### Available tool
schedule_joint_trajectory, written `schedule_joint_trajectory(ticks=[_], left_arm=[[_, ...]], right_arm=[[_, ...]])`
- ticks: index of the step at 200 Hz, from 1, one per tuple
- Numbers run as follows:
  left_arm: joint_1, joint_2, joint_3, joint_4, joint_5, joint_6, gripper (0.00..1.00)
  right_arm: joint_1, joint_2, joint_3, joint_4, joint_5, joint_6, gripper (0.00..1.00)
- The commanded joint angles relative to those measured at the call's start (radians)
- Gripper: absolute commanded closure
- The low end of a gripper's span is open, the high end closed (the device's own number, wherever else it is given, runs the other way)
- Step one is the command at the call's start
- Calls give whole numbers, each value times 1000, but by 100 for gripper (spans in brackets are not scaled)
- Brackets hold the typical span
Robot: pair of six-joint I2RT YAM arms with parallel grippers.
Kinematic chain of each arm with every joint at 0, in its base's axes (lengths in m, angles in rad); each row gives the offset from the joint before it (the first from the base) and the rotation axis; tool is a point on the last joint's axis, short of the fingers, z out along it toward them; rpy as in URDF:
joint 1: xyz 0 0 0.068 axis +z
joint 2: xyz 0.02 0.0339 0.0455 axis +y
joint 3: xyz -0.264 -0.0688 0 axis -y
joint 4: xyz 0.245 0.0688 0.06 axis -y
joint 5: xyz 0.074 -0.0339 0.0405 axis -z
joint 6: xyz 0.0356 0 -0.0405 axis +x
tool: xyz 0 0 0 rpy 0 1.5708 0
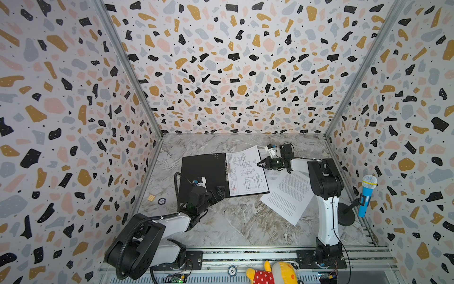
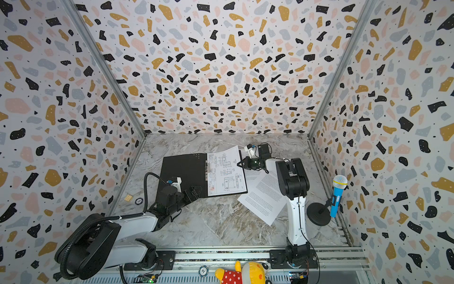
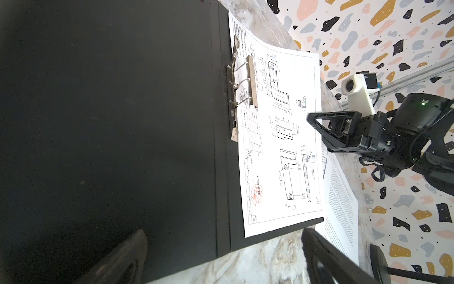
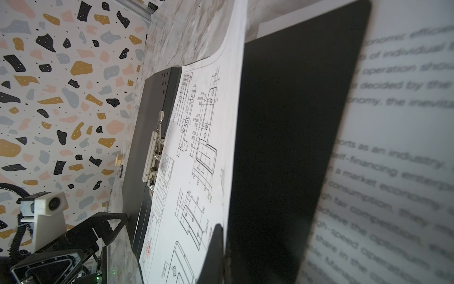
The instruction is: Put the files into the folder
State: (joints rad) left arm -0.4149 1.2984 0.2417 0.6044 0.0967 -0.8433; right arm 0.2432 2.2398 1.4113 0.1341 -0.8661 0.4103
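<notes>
open folder (image 1: 201,172) on the tabletop (image 1: 233,221), drawing (image 1: 248,172) on its 3 o'clock half
right claw (image 1: 259,163) together at the drawing's 3 o'clock edge, grip unclear; left claw (image 1: 219,191) apart at the folder's 6 o'clock; text sheets (image 1: 287,196) overlap, the lower mostly hidden.

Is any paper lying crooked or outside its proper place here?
Yes. The drawing sheet lies skewed in the open folder, its far corner overhanging the folder's edge. Two text sheets lie overlapping on the table, outside the folder.
</notes>
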Motion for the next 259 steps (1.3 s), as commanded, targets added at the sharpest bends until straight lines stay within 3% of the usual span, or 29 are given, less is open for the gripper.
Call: schedule_joint_trajectory(ticks=[1,84,196,259], left_arm=[[6,1,-5,30,7,-1,0],[6,-16,-13,26,5,-2,1],[6,-52,20,-23,-5,6,0],[-28,-101,79,-83,-29,42,0]], right_arm=[[4,-27,21,-22,12,-1,94],[2,-45,40,-66,41,-8,53],[-13,-198,1,-122,183,-33,22],[-31,-419,-222,-126,425,-49,15]])
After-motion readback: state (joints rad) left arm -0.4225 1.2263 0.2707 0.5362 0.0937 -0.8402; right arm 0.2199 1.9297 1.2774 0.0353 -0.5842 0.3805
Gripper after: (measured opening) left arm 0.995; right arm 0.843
